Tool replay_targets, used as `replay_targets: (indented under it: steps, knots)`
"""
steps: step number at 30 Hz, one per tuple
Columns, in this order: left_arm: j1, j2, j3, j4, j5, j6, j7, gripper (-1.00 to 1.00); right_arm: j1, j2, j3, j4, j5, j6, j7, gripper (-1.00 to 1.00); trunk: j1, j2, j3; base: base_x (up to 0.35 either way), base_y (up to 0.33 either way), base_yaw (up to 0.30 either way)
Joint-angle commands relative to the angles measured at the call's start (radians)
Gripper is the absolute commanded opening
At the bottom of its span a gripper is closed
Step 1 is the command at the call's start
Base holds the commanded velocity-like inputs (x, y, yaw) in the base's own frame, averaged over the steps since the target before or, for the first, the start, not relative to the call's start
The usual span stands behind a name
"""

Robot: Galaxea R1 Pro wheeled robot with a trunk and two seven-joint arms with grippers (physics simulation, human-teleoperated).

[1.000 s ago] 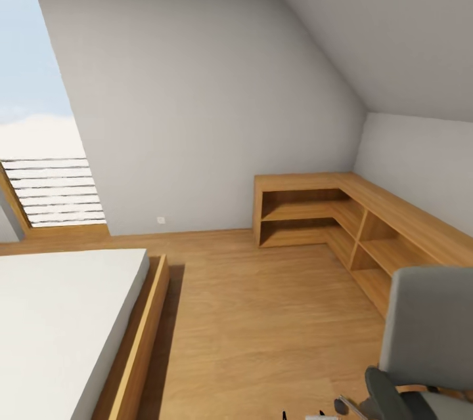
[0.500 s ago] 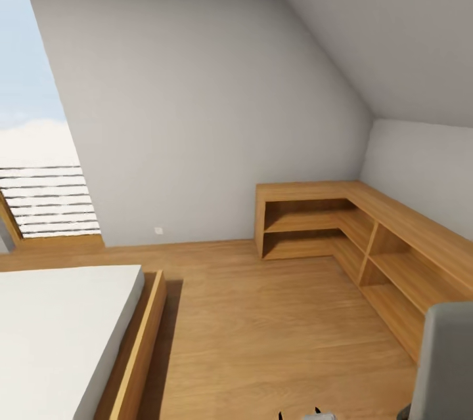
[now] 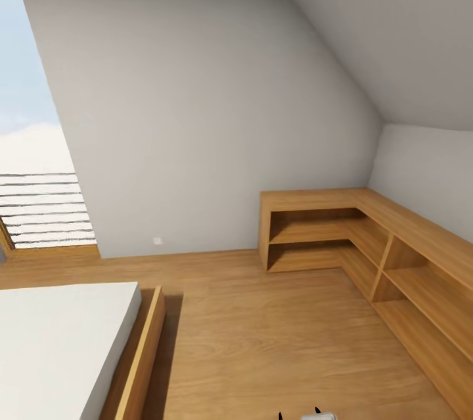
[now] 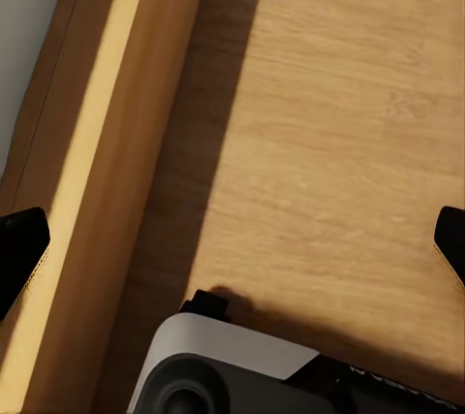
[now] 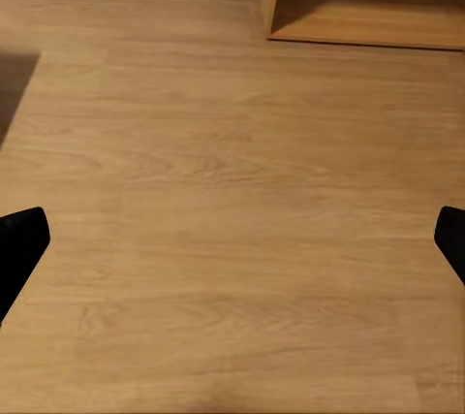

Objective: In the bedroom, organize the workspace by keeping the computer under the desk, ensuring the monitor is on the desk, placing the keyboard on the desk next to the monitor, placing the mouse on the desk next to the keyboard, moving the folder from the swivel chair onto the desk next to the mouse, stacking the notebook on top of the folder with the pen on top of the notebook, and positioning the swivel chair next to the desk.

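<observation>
A window (image 3: 33, 144) and white bed (image 3: 62, 341) sit left, a wooden corner shelf (image 3: 368, 243) right; the swivel chair has slid out of the head view as the robot moved forward. Both grippers, the left gripper (image 4: 232, 239) and right gripper (image 5: 232, 239), gape wide and empty over floor; the desk lies elsewhere, so the robot likely needs to turn.

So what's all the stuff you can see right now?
Bed: one, white top, wood frame, on the near left.
Shelf: one, light wood, L-shaped, in the right corner.
Window: one, slatted lower part, far left.
Socket: one, white, low on the grey wall.
Floor: light wood.
Left gripper: one, black fingertips, open over floor beside the bed frame.
Right gripper: one, black fingertips, open over floor.
</observation>
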Motion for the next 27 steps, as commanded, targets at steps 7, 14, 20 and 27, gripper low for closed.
replay_targets:
  steps: [7,14,20,27]
  knots:
    - [-0.001,0.001,-0.009,-0.002,0.008,-0.003,0.006,1.0,-0.001,0.0,0.008,0.001,-0.002,-0.002,-0.009,1.0,0.001,-0.001,-0.001,0.33,0.046,0.0]
    - [-0.001,0.001,-0.009,-0.002,0.008,-0.003,0.006,1.0,-0.001,0.0,0.007,0.001,-0.003,0.0,-0.009,1.0,0.001,-0.001,-0.001,0.33,0.006,0.0]
    - [-0.001,0.001,-0.009,-0.002,0.008,-0.003,0.006,1.0,-0.001,0.0,0.007,0.002,-0.003,0.0,-0.009,1.0,0.001,-0.001,-0.001,0.331,0.001,0.0]
    - [-0.001,0.001,-0.009,-0.002,0.008,-0.003,0.006,1.0,-0.001,0.0,0.007,0.001,-0.003,0.0,-0.009,1.0,0.001,-0.001,-0.001,0.331,0.0,0.0]
